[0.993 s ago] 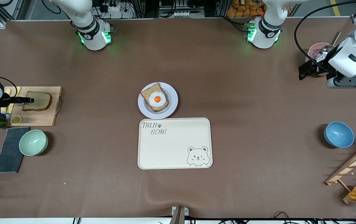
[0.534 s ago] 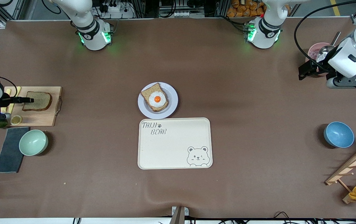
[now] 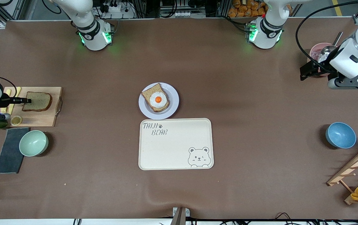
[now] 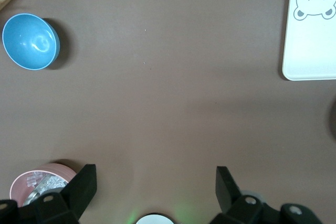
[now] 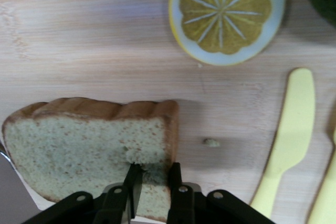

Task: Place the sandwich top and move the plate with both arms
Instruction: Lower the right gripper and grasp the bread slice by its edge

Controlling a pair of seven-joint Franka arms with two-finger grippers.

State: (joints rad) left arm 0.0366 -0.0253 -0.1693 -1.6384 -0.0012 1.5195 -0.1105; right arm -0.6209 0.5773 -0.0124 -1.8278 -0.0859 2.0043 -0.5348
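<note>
The sandwich top [image 3: 39,102] lies flat on a wooden cutting board [image 3: 41,118] at the right arm's end of the table. My right gripper [image 3: 28,100] is level with it. In the right wrist view the gripper [image 5: 155,179] is closing on the crust end of the slice [image 5: 79,145], one finger pressing a dent into the crumb. The plate [image 3: 173,100] sits mid-table and bears a bread slice with a fried egg [image 3: 158,99]. My left gripper [image 3: 305,71] is open and empty [image 4: 156,182], hovering over bare table beside a pink bowl [image 3: 315,51].
A cream bear tray [image 3: 175,147] lies just nearer the camera than the plate. A lemon slice [image 5: 226,14] and yellow knives [image 5: 286,145] share the board. A green bowl [image 3: 33,142] and grey cloth [image 3: 8,153] are close by. A blue bowl [image 3: 340,135] and wooden rack [image 3: 357,170] are at the left arm's end.
My right gripper's tip has stayed at the slice's crust end. The slice has stayed on the board. The left arm has barely moved.
</note>
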